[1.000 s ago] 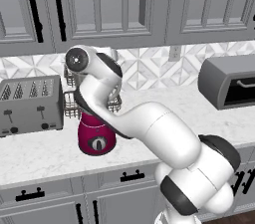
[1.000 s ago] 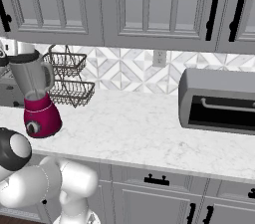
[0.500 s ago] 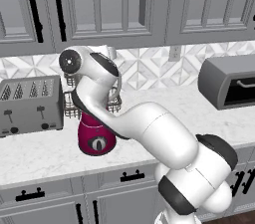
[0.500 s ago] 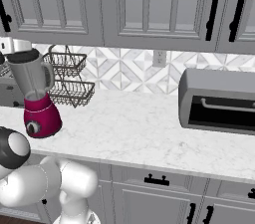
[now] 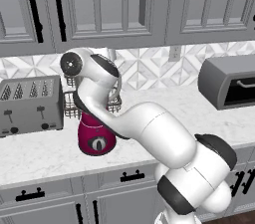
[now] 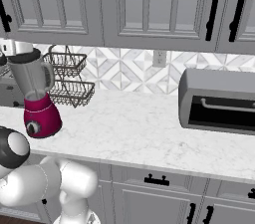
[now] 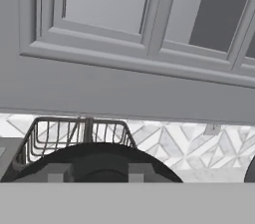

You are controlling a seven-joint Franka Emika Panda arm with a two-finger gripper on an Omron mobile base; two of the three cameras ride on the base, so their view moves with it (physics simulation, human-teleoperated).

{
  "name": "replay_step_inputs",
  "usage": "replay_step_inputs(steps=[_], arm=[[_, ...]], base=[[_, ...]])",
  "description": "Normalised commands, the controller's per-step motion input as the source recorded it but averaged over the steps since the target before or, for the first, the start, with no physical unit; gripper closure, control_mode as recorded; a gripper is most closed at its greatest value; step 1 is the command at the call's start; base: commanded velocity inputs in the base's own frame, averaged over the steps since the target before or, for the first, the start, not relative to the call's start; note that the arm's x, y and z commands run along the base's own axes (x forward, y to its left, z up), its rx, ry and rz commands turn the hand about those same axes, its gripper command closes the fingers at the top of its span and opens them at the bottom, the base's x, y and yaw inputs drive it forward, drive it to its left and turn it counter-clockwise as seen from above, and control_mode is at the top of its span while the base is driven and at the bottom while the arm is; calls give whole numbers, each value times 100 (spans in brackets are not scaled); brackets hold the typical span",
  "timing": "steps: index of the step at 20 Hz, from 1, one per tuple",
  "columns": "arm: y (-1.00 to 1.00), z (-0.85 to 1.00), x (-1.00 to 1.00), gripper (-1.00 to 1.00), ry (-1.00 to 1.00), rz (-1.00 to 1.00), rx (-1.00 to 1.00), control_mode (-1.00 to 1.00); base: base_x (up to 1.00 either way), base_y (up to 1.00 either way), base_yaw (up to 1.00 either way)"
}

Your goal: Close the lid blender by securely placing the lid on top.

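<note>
My fingers (image 7: 94, 172) stand open at the lid (image 6: 23, 57), which sits atop the blender (image 6: 38, 102) at frame left; it looks seated.

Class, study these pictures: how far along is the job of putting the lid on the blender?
Done: the lid lies across the jar mouth of the blender, seen from the right base view. In hand: nothing, the gripper is open. Left: lift clear; whether it is pressed fully home I cannot tell.
</note>
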Motion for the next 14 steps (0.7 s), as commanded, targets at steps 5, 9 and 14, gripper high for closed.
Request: replay_step_inputs(steps=[5,9,14], arm=[[-44,-57,18,100,0,1,0,-100],[-20,-39,0,100,0,0,0,-100],[-1,-6,6,-100,0,1,0,-100]], base=[[0,0,0],[0,0,0],[0,0,0]])
